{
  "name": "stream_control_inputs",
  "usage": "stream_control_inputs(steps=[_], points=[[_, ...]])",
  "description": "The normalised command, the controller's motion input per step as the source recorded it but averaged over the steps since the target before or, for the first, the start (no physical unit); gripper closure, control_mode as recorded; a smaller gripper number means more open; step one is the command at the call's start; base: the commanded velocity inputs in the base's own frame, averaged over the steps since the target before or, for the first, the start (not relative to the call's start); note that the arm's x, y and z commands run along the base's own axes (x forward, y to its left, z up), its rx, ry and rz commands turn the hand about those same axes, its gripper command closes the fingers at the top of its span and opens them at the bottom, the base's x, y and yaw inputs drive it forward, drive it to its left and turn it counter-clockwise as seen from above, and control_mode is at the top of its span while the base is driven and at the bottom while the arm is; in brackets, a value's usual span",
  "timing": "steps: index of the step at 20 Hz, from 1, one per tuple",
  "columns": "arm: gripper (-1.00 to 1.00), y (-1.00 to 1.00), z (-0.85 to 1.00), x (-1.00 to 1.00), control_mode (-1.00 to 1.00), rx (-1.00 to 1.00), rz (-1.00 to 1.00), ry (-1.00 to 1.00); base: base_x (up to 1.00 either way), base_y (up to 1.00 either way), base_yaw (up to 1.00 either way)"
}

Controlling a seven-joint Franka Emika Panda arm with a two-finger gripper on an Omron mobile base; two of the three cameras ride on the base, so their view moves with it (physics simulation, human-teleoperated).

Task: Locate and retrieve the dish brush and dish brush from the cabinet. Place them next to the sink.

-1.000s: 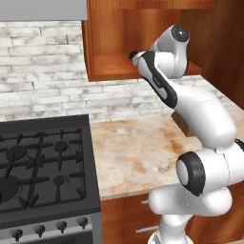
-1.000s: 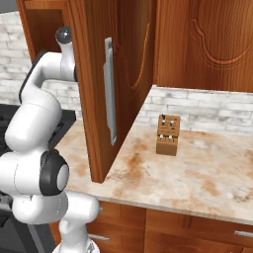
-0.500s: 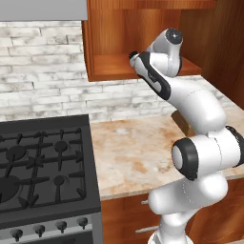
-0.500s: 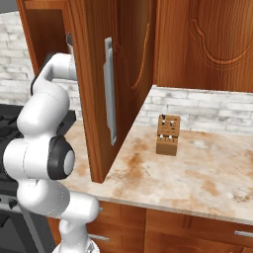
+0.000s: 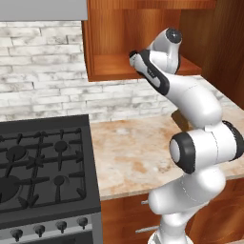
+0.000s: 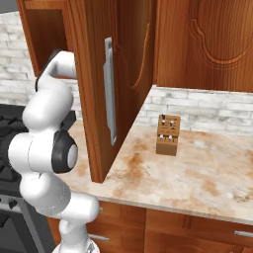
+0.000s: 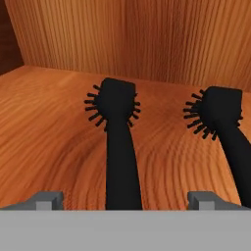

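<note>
Gripper [image 7: 122, 200] spread wide, grasping nothing, tips either side of one dish brush handle [image 7: 121, 162] inside the cabinet [image 5: 143, 66]. Two dish brushes counted on the cabinet shelf [image 7: 44, 137], side by side, apart, bristled heads toward the back wall; second dish brush [image 7: 225, 127] cut off at the right edge. Open cabinet door [image 6: 106, 89] hiding the hand from the right. One knife block [image 6: 167, 135] near the worktop's [image 6: 197, 173] back edge. Stove [image 5: 43, 167] left of the worktop.
</note>
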Motion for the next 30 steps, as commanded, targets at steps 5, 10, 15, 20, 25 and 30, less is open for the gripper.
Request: stream_control_inputs(steps=[5, 10, 15, 20, 25, 30], points=[[-1.0, -0.11, -0.27, 0.24, -1.0, 0.03, 0.02, 0.01, 0.0, 0.0, 0.0], [1.0, 0.0, -0.11, -0.1, -1.0, 0.01, 0.0, 0.01, 0.0, 0.0, 0.0], [1.0, 0.0, 0.0, -0.04, -1.0, 0.0, 0.0, 0.0, 0.0, 0.0, 0.0], [1.0, 0.04, 0.02, -0.23, -1.0, 0.0, -0.05, -0.01, 0.0, 0.0, 0.0], [1.0, 0.07, 0.04, -0.35, -1.0, 0.0, -0.12, -0.05, 0.0, 0.0, 0.0], [1.0, 0.02, 0.06, -0.45, -1.0, 0.03, -0.15, -0.05, 0.0, 0.0, 0.0]])
